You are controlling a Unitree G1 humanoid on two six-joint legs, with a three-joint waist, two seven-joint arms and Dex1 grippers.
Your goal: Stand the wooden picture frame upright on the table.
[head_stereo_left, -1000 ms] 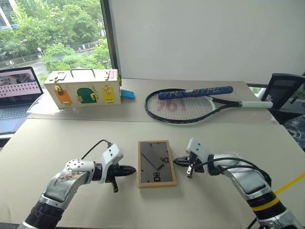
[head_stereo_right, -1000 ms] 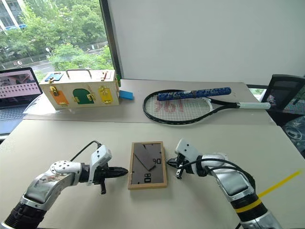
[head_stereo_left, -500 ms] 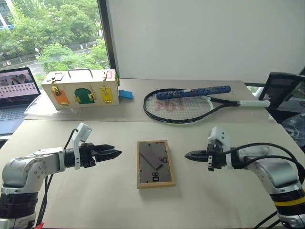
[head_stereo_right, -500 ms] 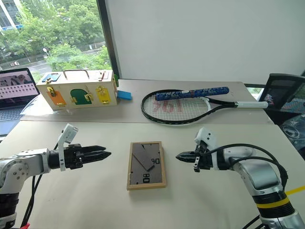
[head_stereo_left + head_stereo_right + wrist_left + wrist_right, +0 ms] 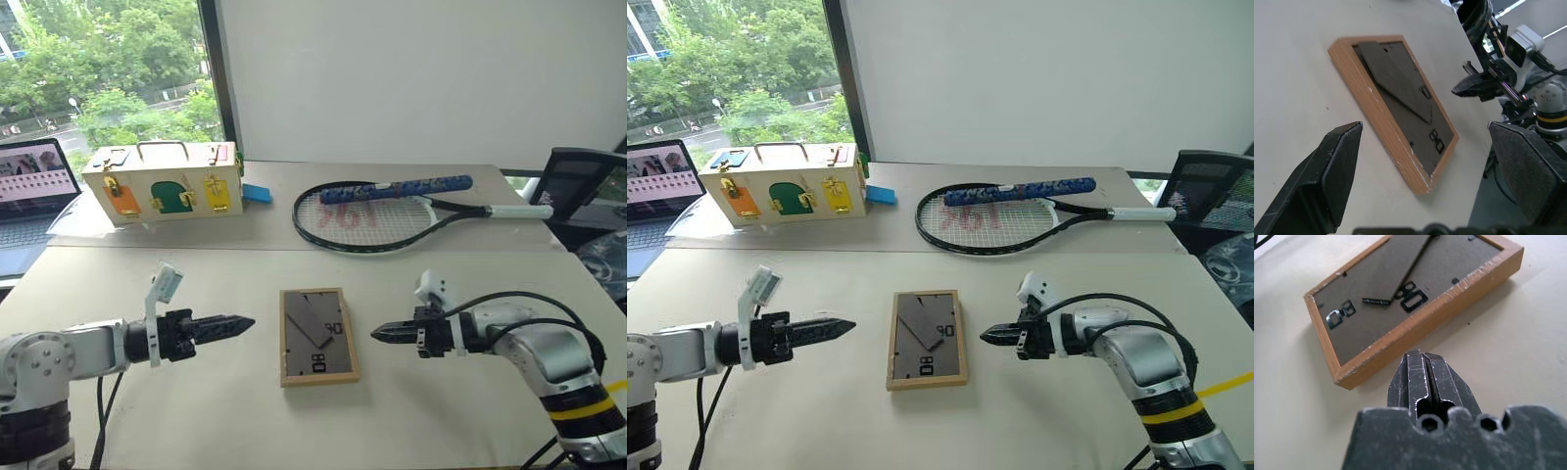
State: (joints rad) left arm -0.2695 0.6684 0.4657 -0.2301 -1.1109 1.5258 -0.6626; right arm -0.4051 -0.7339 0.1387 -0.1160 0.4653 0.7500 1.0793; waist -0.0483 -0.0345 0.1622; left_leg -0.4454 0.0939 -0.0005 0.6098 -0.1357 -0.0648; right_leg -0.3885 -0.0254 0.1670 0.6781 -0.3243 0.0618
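Both grippers had been drawn back from the wooden picture frame (image 5: 317, 336) since the earlier pictures. The left gripper (image 5: 1435, 161) was seen with its fingers (image 5: 1337, 166) spread wide apart, while the right gripper (image 5: 380, 334) was pressed together, empty. Between their two tips, apart from both, the frame was lying flat, dark back up, its stand folded. Nothing of the task was judged done: the stand had yet to be opened and the frame raised. Beyond, on the table (image 5: 196, 411), a tennis racket (image 5: 372, 217) and a latch box (image 5: 162, 183) were set before a white wall and a window.
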